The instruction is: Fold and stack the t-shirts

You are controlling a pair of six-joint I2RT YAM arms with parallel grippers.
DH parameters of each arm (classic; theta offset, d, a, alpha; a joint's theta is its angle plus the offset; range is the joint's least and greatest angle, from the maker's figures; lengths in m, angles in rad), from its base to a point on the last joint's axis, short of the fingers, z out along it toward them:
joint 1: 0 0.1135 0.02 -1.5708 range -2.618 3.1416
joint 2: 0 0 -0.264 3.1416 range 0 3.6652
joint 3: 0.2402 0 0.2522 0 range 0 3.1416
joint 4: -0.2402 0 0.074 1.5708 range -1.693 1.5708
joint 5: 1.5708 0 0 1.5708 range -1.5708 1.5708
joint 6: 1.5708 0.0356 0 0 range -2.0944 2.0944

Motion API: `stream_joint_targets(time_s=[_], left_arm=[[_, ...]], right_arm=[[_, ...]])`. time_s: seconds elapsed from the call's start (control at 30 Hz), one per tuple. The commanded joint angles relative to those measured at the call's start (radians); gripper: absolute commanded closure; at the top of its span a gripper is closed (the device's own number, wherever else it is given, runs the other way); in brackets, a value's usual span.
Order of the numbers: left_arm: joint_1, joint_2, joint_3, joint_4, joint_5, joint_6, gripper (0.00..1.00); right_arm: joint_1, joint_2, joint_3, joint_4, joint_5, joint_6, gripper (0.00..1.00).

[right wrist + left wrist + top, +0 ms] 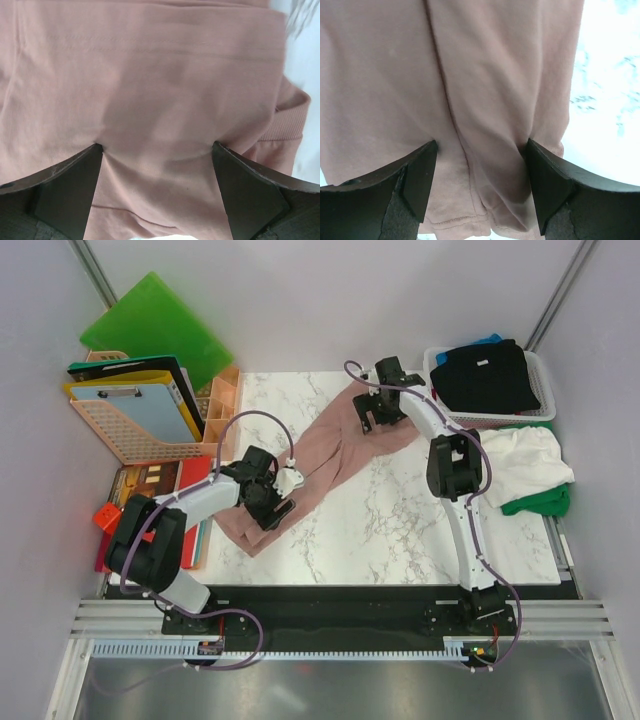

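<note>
My left gripper [480,145] at 7 o'clock and right gripper [157,146] at 1 o'clock, both spread wide, press the ends of the pink t-shirt [332,455], I'm guessing to stretch it flat.

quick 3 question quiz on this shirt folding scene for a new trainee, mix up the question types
1. True or false: the pink t-shirt lies folded inside the white basket.
2. Multiple choice: what lies on top in that basket? A) black shirt B) white shirt C) clipboard
3. Fill in: the left gripper and right gripper both have their jaws ____ on the pink cloth.

Key:
1. False. It is stretched out across the marble table.
2. A
3. open
</note>
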Motion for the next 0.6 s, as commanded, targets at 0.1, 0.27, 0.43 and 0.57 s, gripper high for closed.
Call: stream_joint_targets(time_s=[0.1,0.27,0.43,0.57], left_arm=[[-0.085,-0.087,-0.057,-0.066,0.088,0.042,0.22],[-0.206,-0.082,-0.059,-0.077,0.082,0.031,0.22],[-0.237,-0.058,-0.040,-0.068,0.062,0.010,0.22],[-0.237,-0.064,-0.043,-0.060,0.060,0.018,0.22]], right_arm=[[0.011,0.137,0.154,-0.054,-0.003,0.038,0.02],[0.025,0.167,0.151,-0.023,0.039,0.019,0.02],[0.028,0.142,0.096,0.035,0.051,0.001,0.02],[0.028,0.096,0.020,0.093,0.068,-0.019,0.02]])
